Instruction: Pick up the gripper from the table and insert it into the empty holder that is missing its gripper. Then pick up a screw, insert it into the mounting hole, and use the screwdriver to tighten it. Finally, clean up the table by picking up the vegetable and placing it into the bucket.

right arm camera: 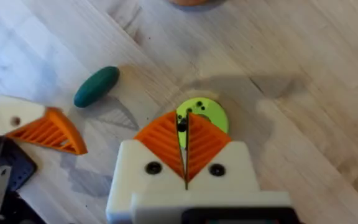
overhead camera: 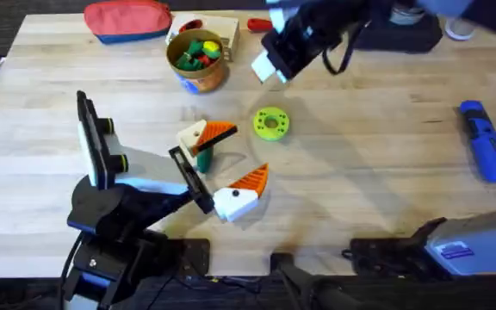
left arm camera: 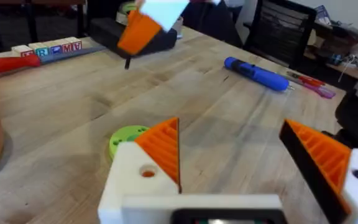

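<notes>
Orange-padded hands: one pinching, one spread.
Right hand [right arm camera: 185, 146] raised over the table [overhead camera: 360, 172], pinching a screw [right arm camera: 181, 124]; left hand [overhead camera: 231, 168] spread low.

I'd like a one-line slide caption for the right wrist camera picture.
Right claw, orange pads pressed together, hovers over the green disc; a dark green vegetable lies beside it on the wooden table.
</notes>
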